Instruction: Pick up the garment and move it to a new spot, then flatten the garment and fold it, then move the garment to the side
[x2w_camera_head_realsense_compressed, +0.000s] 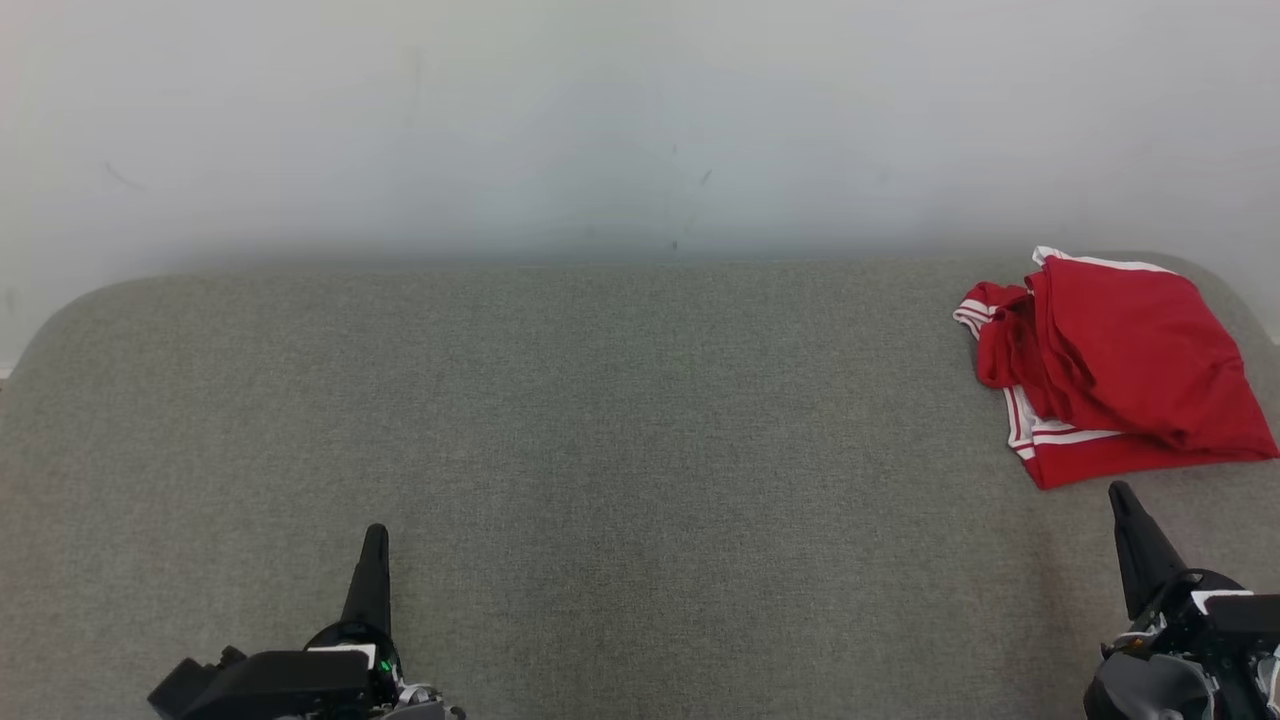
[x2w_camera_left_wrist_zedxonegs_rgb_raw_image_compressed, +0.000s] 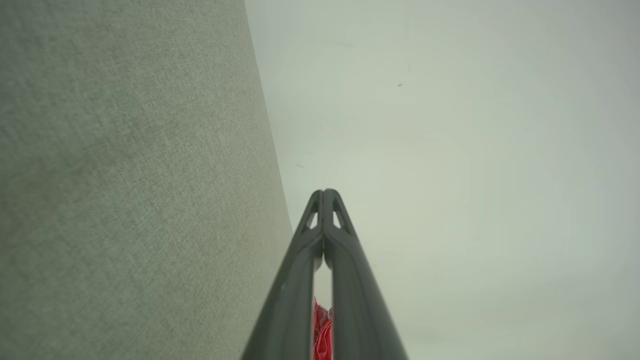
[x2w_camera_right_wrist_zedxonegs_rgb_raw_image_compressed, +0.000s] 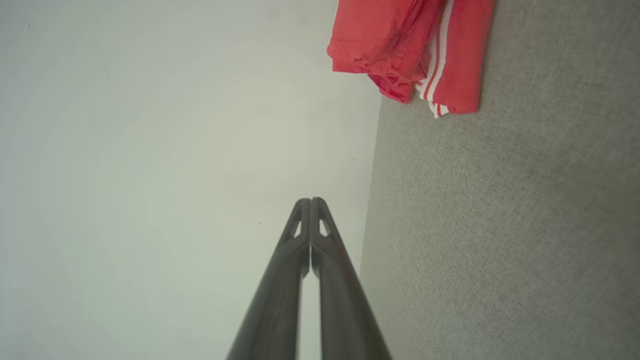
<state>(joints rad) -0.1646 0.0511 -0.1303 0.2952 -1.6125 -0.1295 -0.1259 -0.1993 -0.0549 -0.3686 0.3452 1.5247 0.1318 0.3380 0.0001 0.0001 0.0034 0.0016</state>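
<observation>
The garment (x2w_camera_head_realsense_compressed: 1120, 365) is red with white stripes and lies folded in a rough bundle at the far right of the grey table (x2w_camera_head_realsense_compressed: 600, 420), near its back edge. The right wrist view has the garment (x2w_camera_right_wrist_zedxonegs_rgb_raw_image_compressed: 415, 45) at its top. Through the slit between the fingers in the left wrist view, a sliver of the red garment (x2w_camera_left_wrist_zedxonegs_rgb_raw_image_compressed: 322, 332) is visible far off. My left gripper (x2w_camera_head_realsense_compressed: 375, 535) is shut and empty at the lower left, far from the garment. A short way in front of the garment's near edge, my right gripper (x2w_camera_head_realsense_compressed: 1120, 492) is shut and empty, not touching it.
A pale wall (x2w_camera_head_realsense_compressed: 640, 120) rises directly behind the table's back edge. The table has rounded back corners, and its grey felt top stretches bare across the left and middle.
</observation>
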